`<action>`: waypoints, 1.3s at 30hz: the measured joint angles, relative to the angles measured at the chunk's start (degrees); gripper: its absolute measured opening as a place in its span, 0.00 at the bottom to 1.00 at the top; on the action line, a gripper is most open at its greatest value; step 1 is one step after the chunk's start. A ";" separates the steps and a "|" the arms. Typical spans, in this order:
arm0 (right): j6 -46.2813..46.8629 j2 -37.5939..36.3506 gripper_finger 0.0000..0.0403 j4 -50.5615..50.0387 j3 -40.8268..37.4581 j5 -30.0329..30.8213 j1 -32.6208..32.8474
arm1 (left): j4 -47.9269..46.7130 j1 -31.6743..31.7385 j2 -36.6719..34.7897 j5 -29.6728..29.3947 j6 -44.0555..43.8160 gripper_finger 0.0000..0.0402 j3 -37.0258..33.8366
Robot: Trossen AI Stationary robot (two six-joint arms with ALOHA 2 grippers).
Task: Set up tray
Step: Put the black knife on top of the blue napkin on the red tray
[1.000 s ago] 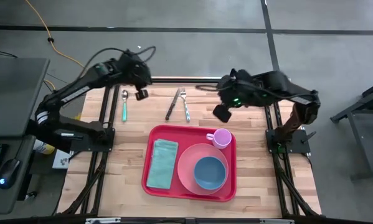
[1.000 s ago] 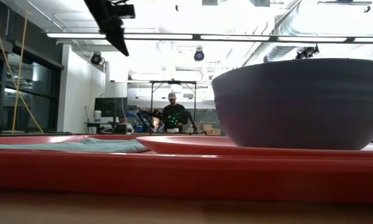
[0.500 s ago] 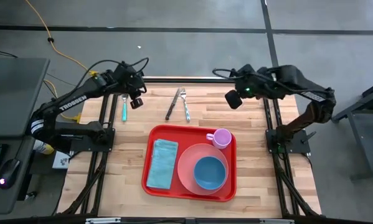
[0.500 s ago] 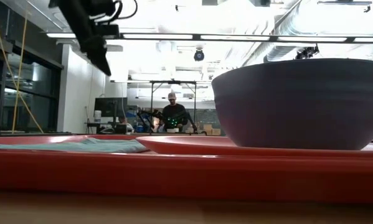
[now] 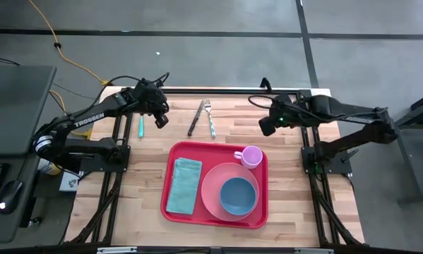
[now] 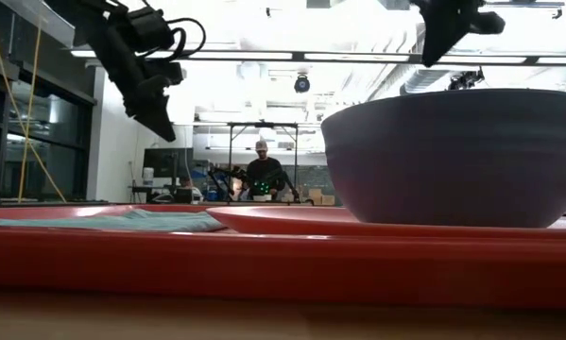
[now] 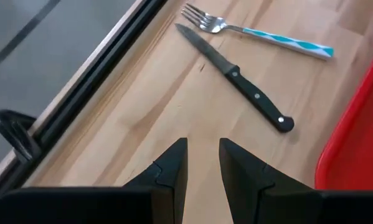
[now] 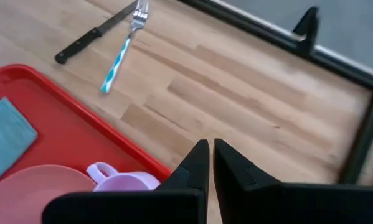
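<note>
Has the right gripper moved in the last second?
Yes. In the high view the right gripper has shifted rightward, away from the fork toward the table's right edge.

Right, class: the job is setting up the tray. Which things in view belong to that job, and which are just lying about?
Belonging to the job:
tray
napkin
plate
bowl
mug
knife
fork
spoon

Just lying about:
yellow cable on the floor
monitor stand beside the table

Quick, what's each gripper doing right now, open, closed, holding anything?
Left gripper: slightly open, holding nothing.
Right gripper: closed, empty.
</note>
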 joint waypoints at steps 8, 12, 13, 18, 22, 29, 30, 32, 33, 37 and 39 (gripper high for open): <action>-2.06 -4.53 0.00 19.25 -16.65 -4.19 -0.61 | 2.09 -0.02 2.92 -3.25 -9.41 0.31 0.00; -3.45 -5.42 0.00 24.82 -21.00 -7.02 -1.69 | 5.85 -0.58 6.37 -2.17 -16.25 0.31 0.00; -3.57 -5.71 0.00 25.31 -21.60 -7.31 -1.89 | 6.98 -1.02 7.39 -2.02 -18.95 0.31 0.00; -6.60 -6.28 0.00 25.94 -21.57 -7.84 -2.27 | 9.64 -1.20 13.01 1.99 -30.58 0.31 0.00; -8.58 -6.19 0.00 26.68 -21.35 -7.26 -2.27 | 12.08 -2.16 17.96 3.98 -31.93 0.31 0.00; -10.01 -6.19 0.00 26.61 -21.28 -7.82 -2.27 | 18.29 -3.97 21.79 7.33 -33.13 0.31 -0.02; -10.09 -6.19 0.00 26.61 -21.28 -7.86 -2.27 | 19.06 -4.13 21.77 7.44 -32.85 0.31 -0.02; -10.43 -6.19 0.00 26.59 -21.28 -7.86 -2.27 | 20.28 -4.33 21.77 6.97 -32.70 0.31 -0.02; -10.65 -6.19 0.00 26.59 -21.28 -7.95 -2.27 | 20.64 -4.28 21.77 6.99 -32.18 0.31 -0.02; -11.47 -6.17 0.00 26.57 -21.28 -8.02 -2.27 | 20.87 -4.16 21.77 7.82 -28.04 0.31 -0.02; -12.13 -6.17 0.00 26.57 -21.28 -8.04 -2.27 | 20.90 -4.20 21.77 8.27 -26.80 0.33 -0.02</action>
